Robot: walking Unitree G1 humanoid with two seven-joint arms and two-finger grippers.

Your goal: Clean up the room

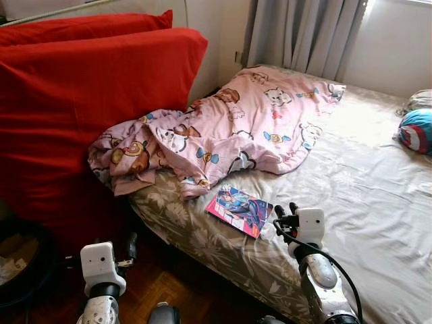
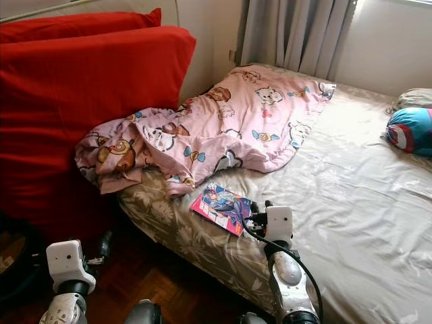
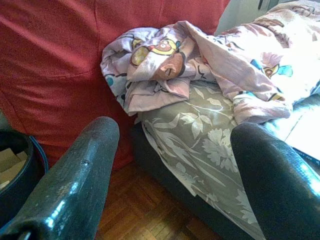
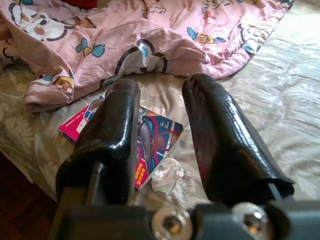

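Note:
A colourful comic book (image 1: 239, 209) lies flat near the bed's front edge, just below a crumpled pink cartoon blanket (image 1: 229, 128). A small scrunched clear wrapper (image 4: 172, 176) rests on the sheet beside the book's corner. My right gripper (image 1: 285, 210) hovers open over the bed edge at the book's right side, and in the right wrist view its fingers (image 4: 120, 125) frame the book (image 4: 155, 137) and the wrapper. My left gripper (image 3: 175, 132) is open and holds nothing, low beside the bed over the wooden floor, facing the hanging end of the blanket (image 3: 165, 65).
The bed (image 1: 364, 189) has a pale floral sheet. Big red cushions (image 1: 88, 101) stand against its left side. A dark bin (image 1: 20, 263) sits on the parquet floor (image 1: 162, 277) at the left. A blue round pillow (image 1: 415, 129) lies far right, with curtains (image 1: 304, 34) behind.

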